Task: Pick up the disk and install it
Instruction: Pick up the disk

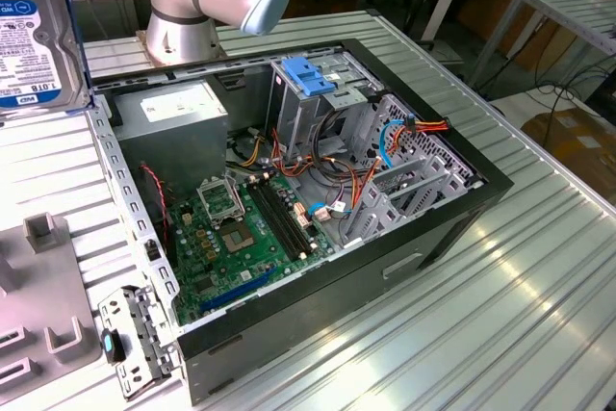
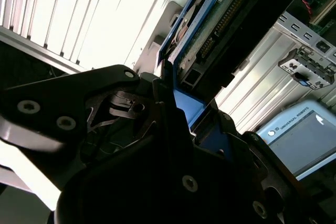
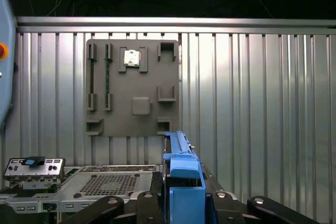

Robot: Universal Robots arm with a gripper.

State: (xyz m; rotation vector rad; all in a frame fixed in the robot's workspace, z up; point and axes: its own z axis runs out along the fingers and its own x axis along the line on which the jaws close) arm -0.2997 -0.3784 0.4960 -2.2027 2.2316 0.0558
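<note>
The disk (image 1: 29, 36), a silver hard drive with a white and blue label and blue side rails, hangs in the air at the exterior view's far left, above the table beside the open computer case (image 1: 318, 190). In both wrist views my gripper (image 3: 181, 195) is shut on the disk (image 3: 180, 161), seen edge-on with its blue rail between the black fingers (image 2: 152, 90). The second wrist view shows the disk's (image 2: 220, 19) circuit-board underside and connector end. The grey drive cage (image 1: 318, 108) with a blue latch (image 1: 306, 74) stands at the case's far side.
Inside the case lie a green motherboard (image 1: 241, 238), a grey power-supply box (image 1: 183, 117) and bundles of cables (image 1: 404, 132). A grey fixture plate (image 3: 131, 87) with slots lies on the ribbed metal table (image 1: 500, 286). The arm's base (image 1: 192, 7) stands behind the case.
</note>
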